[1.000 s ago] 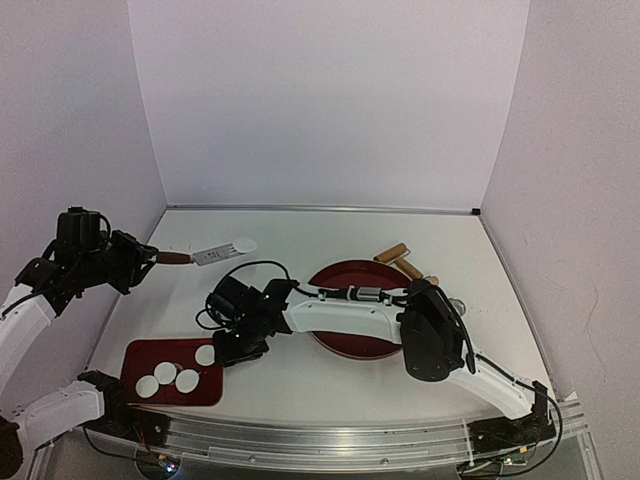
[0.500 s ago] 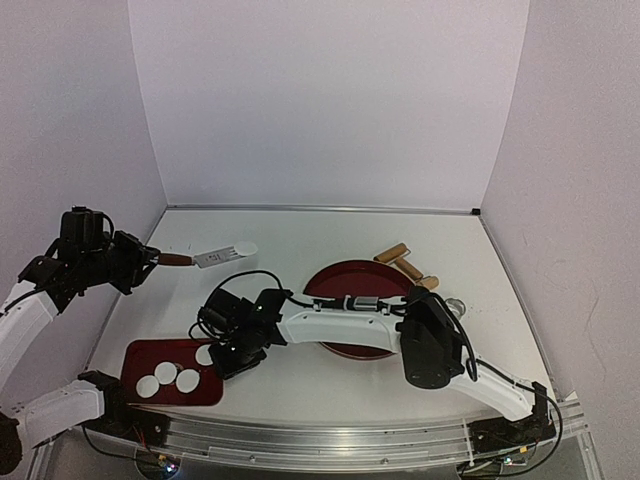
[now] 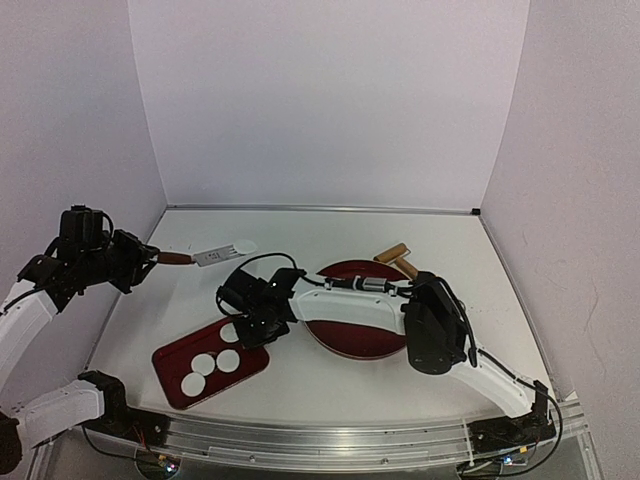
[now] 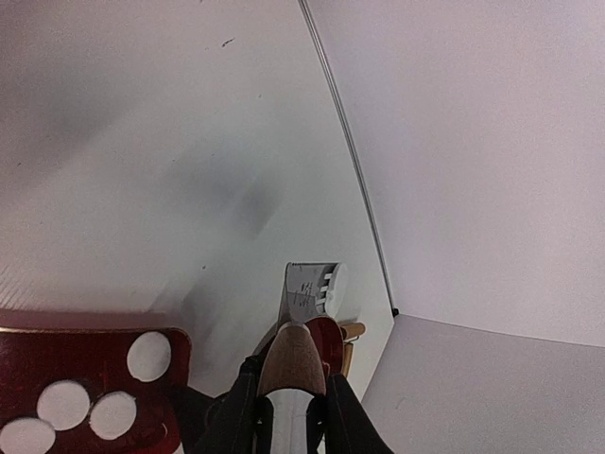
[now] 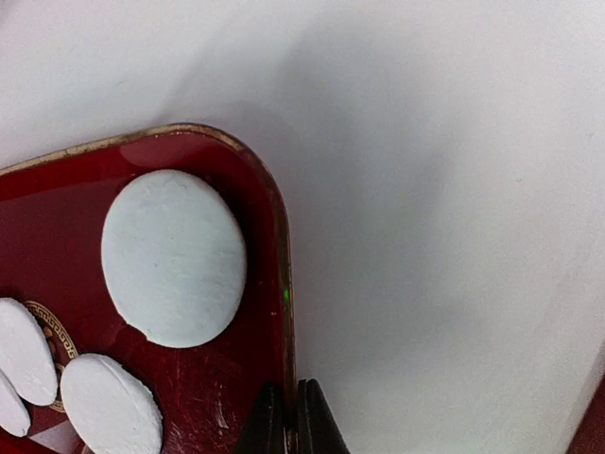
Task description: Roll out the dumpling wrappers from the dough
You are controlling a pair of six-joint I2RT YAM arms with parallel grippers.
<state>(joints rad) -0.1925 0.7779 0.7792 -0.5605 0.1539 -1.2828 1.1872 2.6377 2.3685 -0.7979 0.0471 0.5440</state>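
Note:
Several dumpling wrappers [image 3: 207, 365] lie flat on a dark red rectangular tray [image 3: 170, 365]. My right gripper [image 3: 248, 330] is shut on the tray's rim; in the right wrist view the jaws [image 5: 288, 402] pinch the rim [image 5: 284, 312] beside a wrapper [image 5: 173, 257]. My left gripper [image 3: 148, 258] is shut on the wooden handle [image 4: 293, 355] of a metal scraper [image 3: 212, 256], held above the table at the left. A small white disc [image 3: 245, 246] sits at the blade's tip, also in the left wrist view [image 4: 336, 287].
A round red plate [image 3: 365, 335] lies under the right arm at the table's middle. A wooden roller [image 3: 398, 258] lies behind it. Side walls stand close on the left, back and right.
My right gripper has dragged the tray right and away from the near edge, turning it slantwise. The left arm with the scraper has stayed put.

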